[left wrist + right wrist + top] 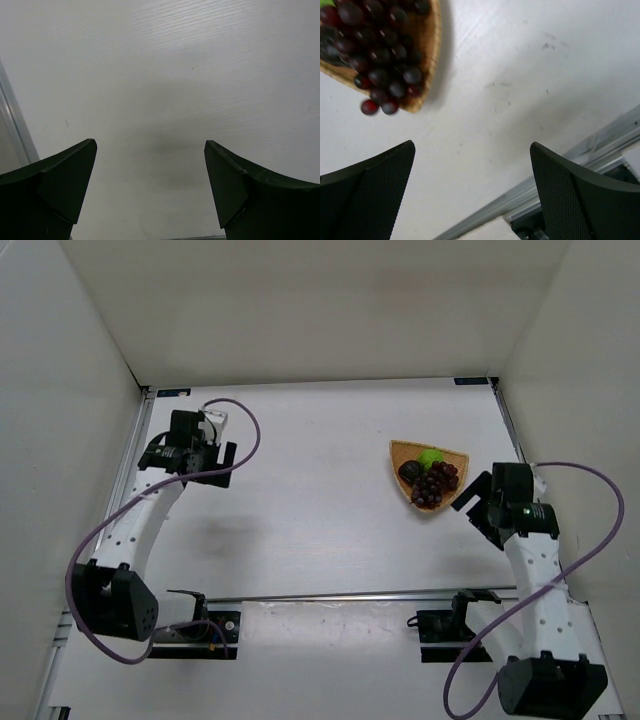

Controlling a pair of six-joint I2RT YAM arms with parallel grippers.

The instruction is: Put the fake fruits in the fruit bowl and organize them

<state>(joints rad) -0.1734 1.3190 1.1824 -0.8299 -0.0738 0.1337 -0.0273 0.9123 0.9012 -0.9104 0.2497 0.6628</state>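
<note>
The fruit bowl [401, 451], a woven tan basket, sits at the right of the table. In it lie the dark red-purple grape bunch [436, 483], the near-black round fruit [409, 472] and the bright green round fruit [431, 457]. My right gripper [470, 497] hovers just right of the bowl, open and empty. In the right wrist view the grapes [375, 50] spill over the bowl's rim [433, 55] at the upper left, away from the open right gripper [472, 150]. Far off at the table's left, my left gripper [222, 445] is open over bare table [150, 145].
White enclosure walls stand on three sides. A metal rail [350, 595] crosses the near part of the table, and a rail [545, 175] also shows in the right wrist view. Another rail [15, 125] runs along the left edge beside the left gripper.
</note>
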